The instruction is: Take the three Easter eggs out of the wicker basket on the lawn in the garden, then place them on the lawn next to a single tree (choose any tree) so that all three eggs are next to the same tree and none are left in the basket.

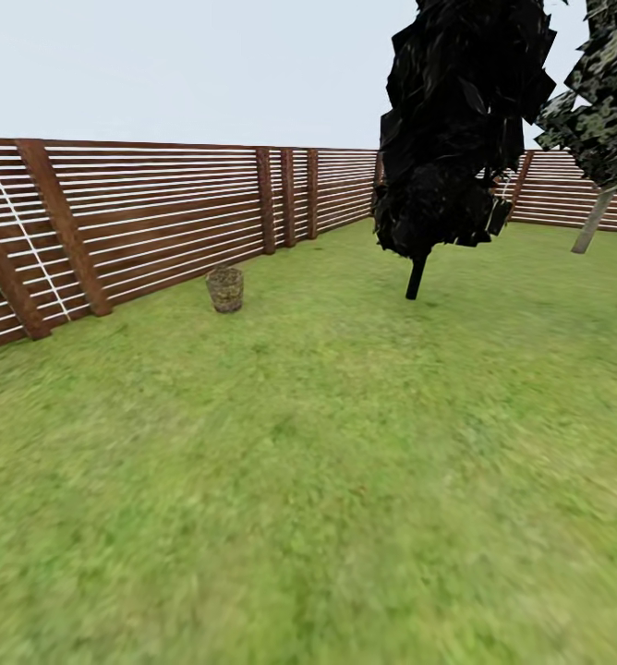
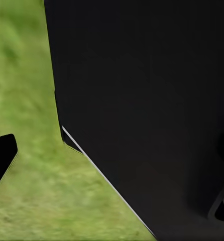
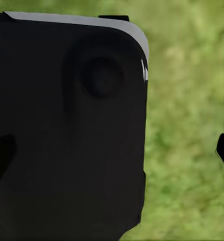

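Gripper state on either arm cannot be told; wicker basket (image 1: pixel 224 288) stands by fence (image 1: pixel 161 217).

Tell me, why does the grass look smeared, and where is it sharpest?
Head view: the lawn smears near the bottom edge, while the wicker basket and fence stay fairly crisp. Both wrist views: grass is a soft green blur behind a dark robot part close to the lens.

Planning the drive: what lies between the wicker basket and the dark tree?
Head view: bare lawn between the wicker basket and the dark tree.
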Controlling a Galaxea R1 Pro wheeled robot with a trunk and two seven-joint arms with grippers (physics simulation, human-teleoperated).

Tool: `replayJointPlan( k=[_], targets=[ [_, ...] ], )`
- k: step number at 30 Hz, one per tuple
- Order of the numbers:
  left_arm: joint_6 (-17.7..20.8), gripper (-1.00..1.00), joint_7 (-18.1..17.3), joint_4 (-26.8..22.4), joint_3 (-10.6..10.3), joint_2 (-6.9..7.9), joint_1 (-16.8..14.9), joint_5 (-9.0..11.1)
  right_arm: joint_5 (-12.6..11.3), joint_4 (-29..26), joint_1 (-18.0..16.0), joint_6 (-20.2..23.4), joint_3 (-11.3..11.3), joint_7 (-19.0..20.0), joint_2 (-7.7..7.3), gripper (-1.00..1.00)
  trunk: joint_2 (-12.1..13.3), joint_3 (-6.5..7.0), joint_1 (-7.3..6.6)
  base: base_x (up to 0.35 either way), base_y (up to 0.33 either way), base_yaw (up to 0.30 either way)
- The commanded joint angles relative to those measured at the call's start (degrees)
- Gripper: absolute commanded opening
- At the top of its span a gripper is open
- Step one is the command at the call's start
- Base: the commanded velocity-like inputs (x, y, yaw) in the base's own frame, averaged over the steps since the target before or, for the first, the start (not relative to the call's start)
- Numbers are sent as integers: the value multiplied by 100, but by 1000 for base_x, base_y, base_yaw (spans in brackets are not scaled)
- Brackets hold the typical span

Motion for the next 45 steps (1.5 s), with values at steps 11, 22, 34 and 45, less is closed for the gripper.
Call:
replayJointPlan(
  k=[11,22,34,45],
  targets=[
    [-1,100,-2,-11,-6,-9,4,-6,1,2,-4,-23,0,0,3,100,-1,-4,4,341,0,0],
    [5,100,-5,-11,-6,-9,4,-7,16,-14,1,-14,12,8,-9,100,-1,-4,4,341,0,0],
    [1,100,-4,-11,-6,-9,4,-7,35,9,-2,-25,24,8,-26,100,-1,-4,4,341,0,0],
    [-1,100,-6,-11,-6,-9,4,-7,36,9,-2,-25,19,3,-18,100,-1,-4,4,341,0,0]
  ],
)
